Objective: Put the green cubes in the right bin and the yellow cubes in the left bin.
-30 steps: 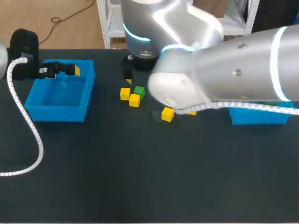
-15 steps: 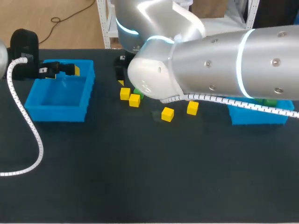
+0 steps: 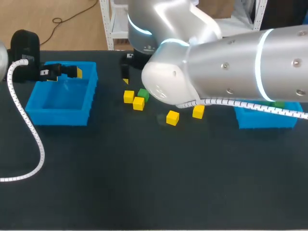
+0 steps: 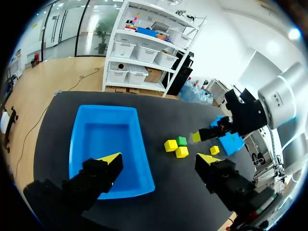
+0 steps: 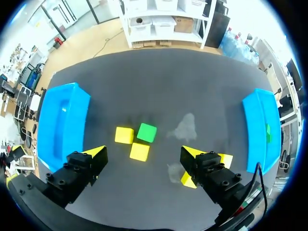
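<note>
Two yellow cubes (image 3: 128,96) (image 3: 138,103) and a green cube (image 3: 143,94) sit clustered at mid-table, with two more yellow cubes (image 3: 173,117) (image 3: 198,112) to their right. My right gripper (image 5: 143,155) hangs open high above the cluster, with the green cube (image 5: 147,132) and yellow cubes (image 5: 124,135) (image 5: 139,151) under it. My left gripper (image 3: 62,72) stands open and empty over the far edge of the left bin (image 3: 62,98), which looks empty (image 4: 106,144). A green cube (image 5: 268,134) lies in the right bin (image 5: 262,130).
My right arm's bulky elbow (image 3: 216,62) covers much of the table's far right and part of the right bin (image 3: 264,118) in the head view. A white cable (image 3: 29,130) curls across the table's left side.
My right arm swung left over the cubes and then back a little, uncovering the rightmost yellow cube. The cubes and my left arm have not moved.
</note>
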Robot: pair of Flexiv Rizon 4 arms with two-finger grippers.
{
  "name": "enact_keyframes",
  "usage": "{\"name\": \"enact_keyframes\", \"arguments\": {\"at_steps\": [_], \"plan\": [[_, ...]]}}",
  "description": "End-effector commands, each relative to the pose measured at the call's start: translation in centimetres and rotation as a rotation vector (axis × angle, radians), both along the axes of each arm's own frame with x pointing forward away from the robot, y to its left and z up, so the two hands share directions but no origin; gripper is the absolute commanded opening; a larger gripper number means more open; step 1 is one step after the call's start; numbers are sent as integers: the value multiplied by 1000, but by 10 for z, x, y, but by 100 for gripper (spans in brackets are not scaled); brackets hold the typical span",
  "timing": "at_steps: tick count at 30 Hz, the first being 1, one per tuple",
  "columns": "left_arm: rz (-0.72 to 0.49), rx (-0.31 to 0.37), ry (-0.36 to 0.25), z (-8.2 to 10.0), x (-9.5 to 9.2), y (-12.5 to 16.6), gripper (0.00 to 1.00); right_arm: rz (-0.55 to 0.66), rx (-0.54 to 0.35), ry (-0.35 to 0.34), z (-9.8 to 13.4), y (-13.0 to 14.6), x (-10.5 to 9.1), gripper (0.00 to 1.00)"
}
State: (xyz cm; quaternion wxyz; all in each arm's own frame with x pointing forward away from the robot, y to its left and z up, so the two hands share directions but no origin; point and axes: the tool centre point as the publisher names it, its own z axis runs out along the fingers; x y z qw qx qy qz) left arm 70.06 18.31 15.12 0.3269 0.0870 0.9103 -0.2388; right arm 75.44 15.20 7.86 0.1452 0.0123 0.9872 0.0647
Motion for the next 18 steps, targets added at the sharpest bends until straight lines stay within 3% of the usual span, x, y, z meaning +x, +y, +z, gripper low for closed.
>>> {"name": "enact_keyframes", "arguments": {"at_steps": [1, 14, 18], "plan": [[-4, -8, -7, -1, -1, 2, 100, -4, 5, -26, 0, -4, -5, 100], [-4, -8, -7, -1, -1, 2, 100, -4, 5, -26, 0, -4, -5, 100], [-4, -8, -7, -1, -1, 2, 100, -69, 6, -4, -8, -6, 8, 100]]}}
